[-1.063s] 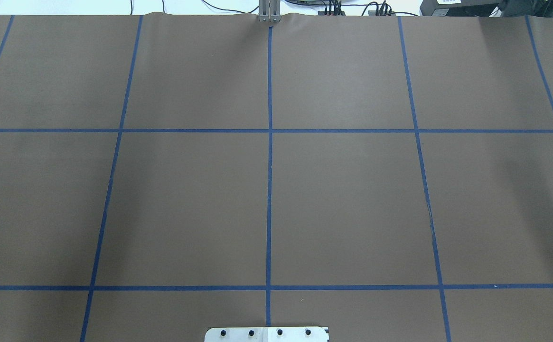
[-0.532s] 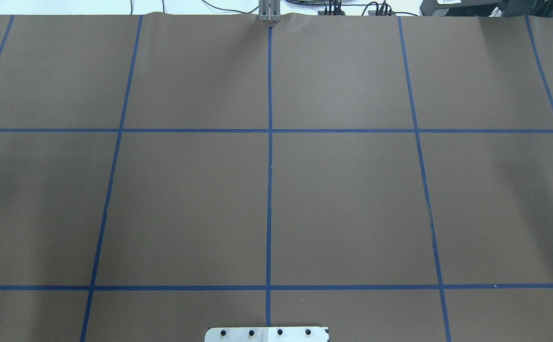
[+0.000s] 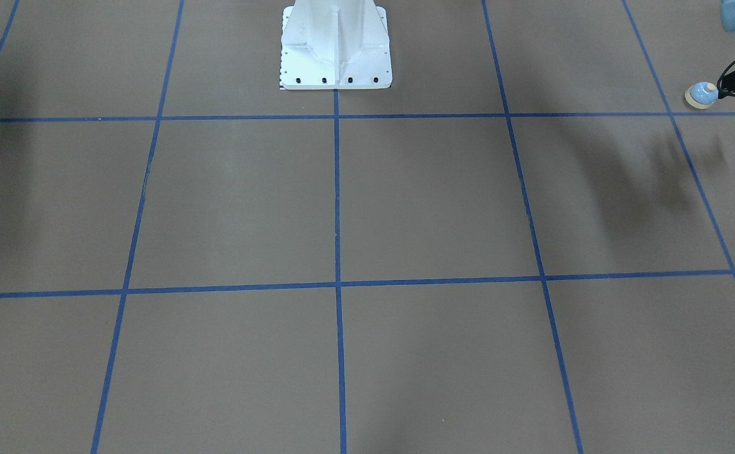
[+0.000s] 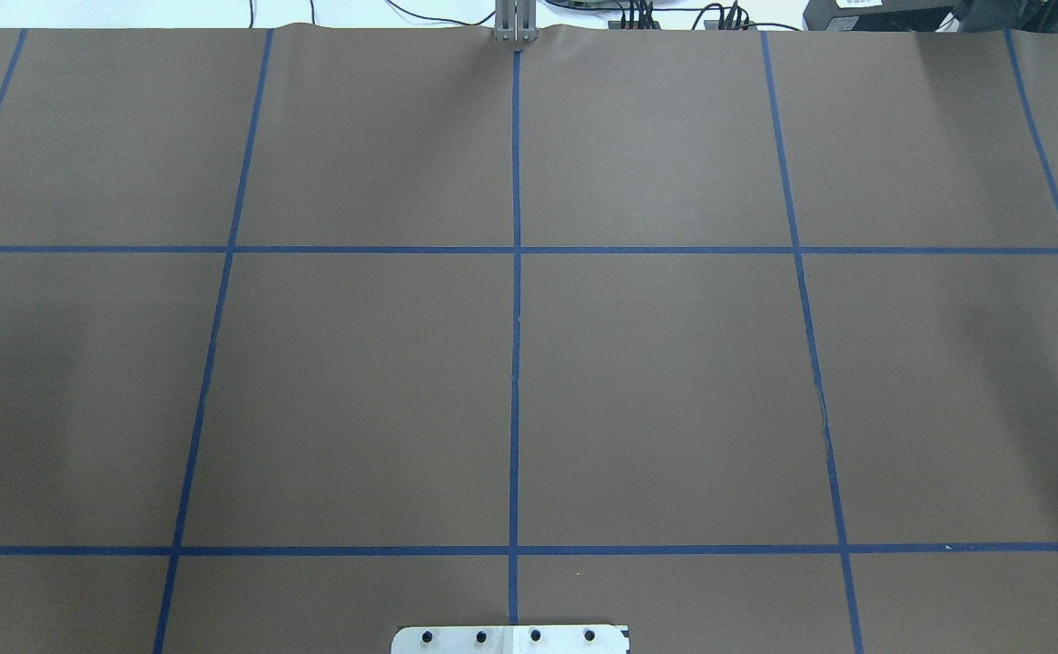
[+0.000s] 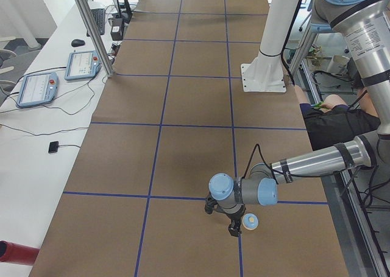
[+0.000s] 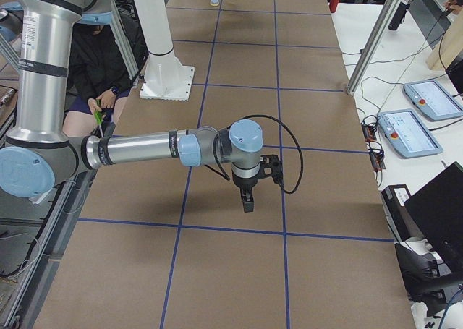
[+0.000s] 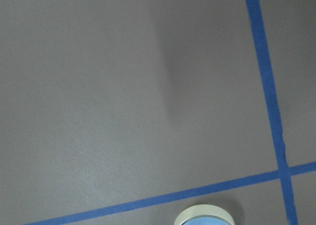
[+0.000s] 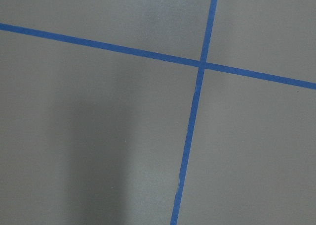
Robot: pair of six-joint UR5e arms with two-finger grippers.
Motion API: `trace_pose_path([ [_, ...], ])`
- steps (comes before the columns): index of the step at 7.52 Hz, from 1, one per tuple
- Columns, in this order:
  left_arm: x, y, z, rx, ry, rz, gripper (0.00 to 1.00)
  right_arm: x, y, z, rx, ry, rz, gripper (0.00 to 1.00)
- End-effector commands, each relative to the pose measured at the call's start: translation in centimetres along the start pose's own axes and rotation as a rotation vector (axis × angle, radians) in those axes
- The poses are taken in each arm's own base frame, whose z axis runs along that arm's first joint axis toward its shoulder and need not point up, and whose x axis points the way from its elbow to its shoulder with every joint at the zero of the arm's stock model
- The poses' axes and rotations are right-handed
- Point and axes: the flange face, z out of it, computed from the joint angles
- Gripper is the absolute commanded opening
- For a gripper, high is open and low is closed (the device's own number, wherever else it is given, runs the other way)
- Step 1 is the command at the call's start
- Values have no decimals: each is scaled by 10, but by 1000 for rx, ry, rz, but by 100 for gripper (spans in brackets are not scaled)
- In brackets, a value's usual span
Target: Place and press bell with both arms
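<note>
The bell [image 3: 700, 95] is small and light blue with a cream button and rim. It sits beside my left gripper [image 3: 722, 92], at the front-facing view's far right edge, on the brown table. The left gripper is open, not holding it. The exterior left view shows the bell [image 5: 249, 221] beside the left gripper [image 5: 234, 227]. Its rim [image 7: 204, 215] shows at the bottom of the left wrist view. My right gripper [image 6: 248, 201] hangs over the table in the exterior right view only; I cannot tell whether it is open or shut. Neither arm shows in the overhead view.
The white pedestal [image 3: 335, 50] stands at the table's robot side. Blue tape [image 4: 516, 363] marks a grid on the brown cover. A seated person [image 5: 332, 119] is beside the table. Tablets [image 5: 79, 64] lie on the side bench.
In the overhead view only a faint shadow shifts at the left side; no arm or bell comes into it.
</note>
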Motion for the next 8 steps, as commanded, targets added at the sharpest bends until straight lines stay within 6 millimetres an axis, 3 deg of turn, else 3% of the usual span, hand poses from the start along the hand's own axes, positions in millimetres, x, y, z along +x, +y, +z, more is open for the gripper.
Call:
trace_pose_path([
  [1, 11, -3, 18, -61, 16, -12, 100, 0, 1, 0, -1, -1, 1, 100],
  [3, 36, -14, 39, -133, -11, -37, 100, 0, 1, 0, 0, 0, 0, 100],
  [6, 18, -2, 61, -147, -20, -24, 100, 0, 0, 0, 1, 0, -1, 100],
  [8, 19, -6, 62, -133, -17, -14, 100, -1, 0, -1, 2, 0, -2, 100],
])
